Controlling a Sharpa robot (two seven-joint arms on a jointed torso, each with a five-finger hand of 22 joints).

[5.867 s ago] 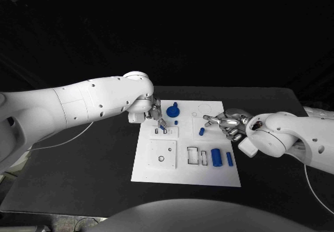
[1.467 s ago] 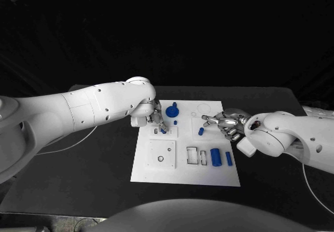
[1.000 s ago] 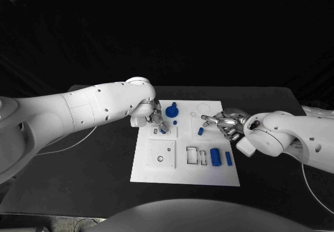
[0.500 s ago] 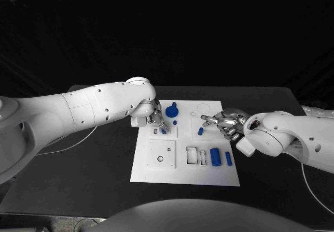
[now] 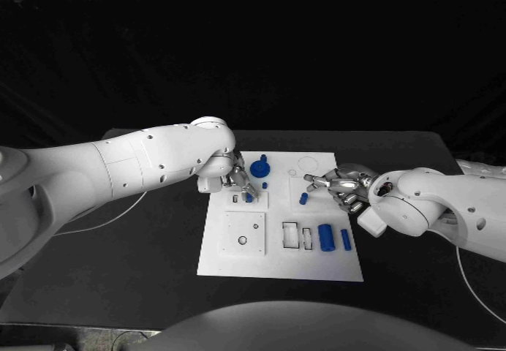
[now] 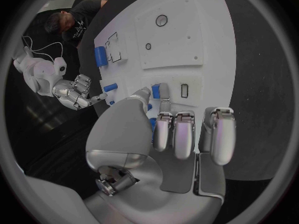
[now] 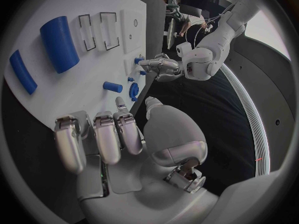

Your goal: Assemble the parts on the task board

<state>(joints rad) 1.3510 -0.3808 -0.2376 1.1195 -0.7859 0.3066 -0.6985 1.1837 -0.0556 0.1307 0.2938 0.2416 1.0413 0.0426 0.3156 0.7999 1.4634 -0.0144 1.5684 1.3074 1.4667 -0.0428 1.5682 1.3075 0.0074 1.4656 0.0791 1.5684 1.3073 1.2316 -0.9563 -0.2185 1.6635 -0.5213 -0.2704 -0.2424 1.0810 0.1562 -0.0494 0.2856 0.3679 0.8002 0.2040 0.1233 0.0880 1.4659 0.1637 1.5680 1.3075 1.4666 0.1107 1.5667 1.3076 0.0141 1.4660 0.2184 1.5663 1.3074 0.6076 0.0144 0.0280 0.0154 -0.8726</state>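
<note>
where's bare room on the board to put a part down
Free: the board's near strip, below the square plate and the two blue cylinders. Crowded: the far half, where the left hand holds a small blue part and the right hand hovers by a blue peg.

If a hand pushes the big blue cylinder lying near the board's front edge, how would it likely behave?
The big blue cylinder lies on its side on the task board, so a sideways push would probably roll it. It looks rigid, likely plastic, so it should not bend. Its smooth surface may slip between metal fingers.
</note>
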